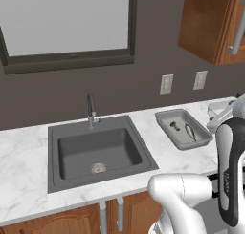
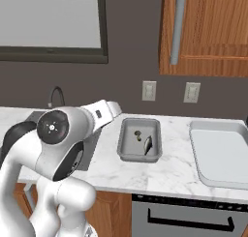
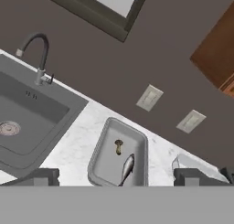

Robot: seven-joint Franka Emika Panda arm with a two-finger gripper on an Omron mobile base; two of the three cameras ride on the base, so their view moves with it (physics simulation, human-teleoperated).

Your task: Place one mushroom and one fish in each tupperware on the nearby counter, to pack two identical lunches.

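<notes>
We saw the smaller, darker tupperware point(image 2: 139, 140) sitting on the white marble worktop point(image 2: 169, 170), just beside the dark grey sink point(image 1: 98, 152) and on the side away from the tap point(image 1: 91, 111). Inside it lay one small mushroom point(image 3: 118, 146) and one slim silver fish point(image 3: 127, 168), near each other on the tub's floor. We judged that first lunch to be packed.

The larger, paler tupperware point(image 2: 219, 154) stood farther along the same worktop, well apart from the sink, and what we could see of its inside was bare. We judged that half the job was left: a mushroom and a fish for that tub. We could not spot any spare mushroom or fish on the worktop.

The gripper point(image 3: 116, 177) hovered above the worktop, looking down on the filled tub, its fingers point(image 3: 43, 176) spread wide and released, grasping nothing.

Behind everything ran a dark wall with two pale wall sockets point(image 2: 149, 90), a window point(image 1: 67, 18) above the sink and wooden cupboards point(image 2: 206, 30) overhead.
</notes>
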